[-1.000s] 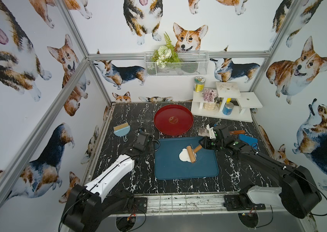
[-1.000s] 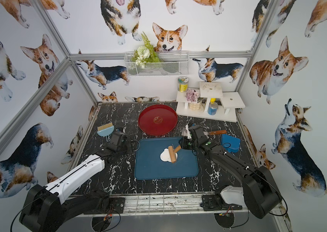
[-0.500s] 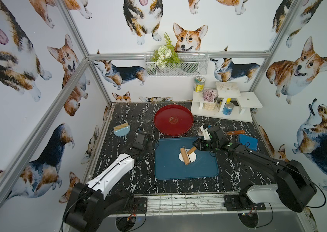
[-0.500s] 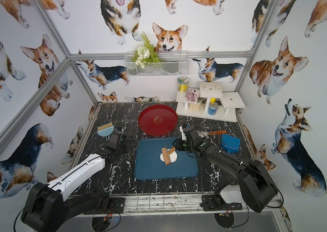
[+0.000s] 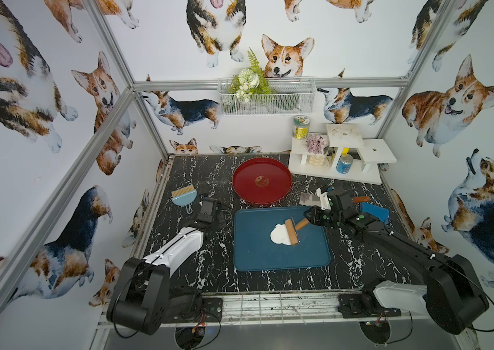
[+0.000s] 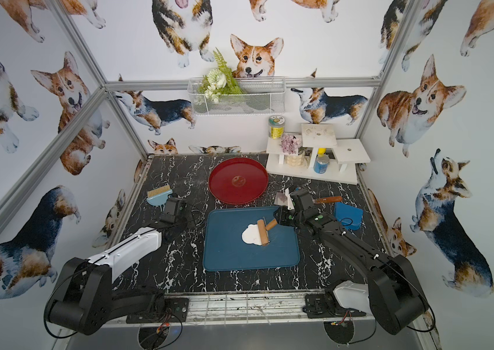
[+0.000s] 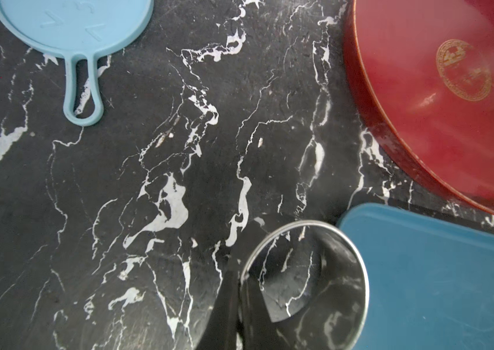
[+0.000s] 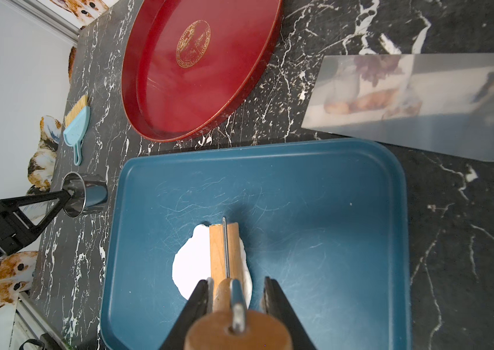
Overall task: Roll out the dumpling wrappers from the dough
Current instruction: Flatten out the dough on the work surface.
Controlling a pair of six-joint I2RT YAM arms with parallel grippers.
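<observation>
The dough (image 5: 277, 235) is located near the middle of the blue tray (image 5: 255, 257), which is positioned on the tabletop (image 5: 197, 169) between its centre and its front edge. The dough is seen as a flattened white sheet of irregular outline in both top views (image 6: 250, 235) and in the right wrist view (image 8: 192, 260). A wooden roller (image 5: 290, 231) is laid across the part of the dough nearest the tray's right edge, with its cylinder in contact with the dough. Its handle is angled up toward the tray's back right corner. The handle is grasped by the right claw (image 5: 308, 219), whose jaws are closed against both sides of it (image 8: 236, 285). The left claw (image 8: 68, 194) is clenched on the wall of a metal ring cutter (image 8: 88, 195), which is held just beside the tray's left edge, near the back left corner. Whether the cutter rests on the tabletop cannot be determined. A red plate (image 5: 273, 169) is placed behind the tray, toward the back edge. A light-blue dustpan with brush (image 5: 183, 195) is found near the left edge. A metal scraper (image 8: 406, 100) lies beside the tray's back right corner. A white shelf (image 5: 330, 174) occupies the back right corner of the tabletop.
</observation>
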